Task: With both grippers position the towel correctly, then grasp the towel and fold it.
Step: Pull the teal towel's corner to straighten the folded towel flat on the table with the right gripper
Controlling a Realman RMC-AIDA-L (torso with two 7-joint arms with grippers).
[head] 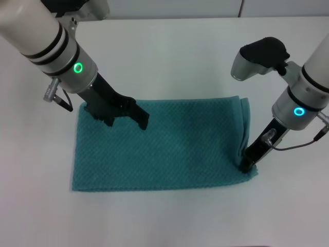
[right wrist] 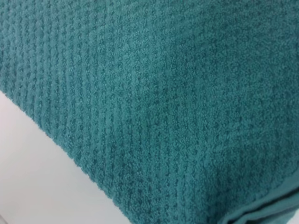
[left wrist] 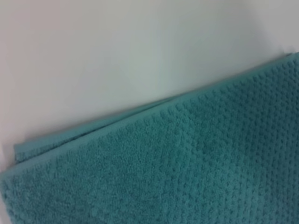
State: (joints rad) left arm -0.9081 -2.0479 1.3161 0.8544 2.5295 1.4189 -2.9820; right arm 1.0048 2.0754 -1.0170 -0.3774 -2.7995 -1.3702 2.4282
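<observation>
The teal towel [head: 169,146] lies flat on the white table [head: 169,56], long side running left to right. My left gripper [head: 126,122] hovers open over the towel's far-left part, holding nothing. The left wrist view shows a corner of the towel [left wrist: 187,168] with its layered edges. My right gripper [head: 248,162] is down at the towel's near-right corner, its fingers together on the edge, and the right edge is puckered up there. In the right wrist view the towel [right wrist: 159,102] fills almost everything, very close.
Bare white tabletop surrounds the towel on all sides. The table's far edge [head: 205,17] runs along the top of the head view. A cable [head: 298,145] hangs beside the right wrist.
</observation>
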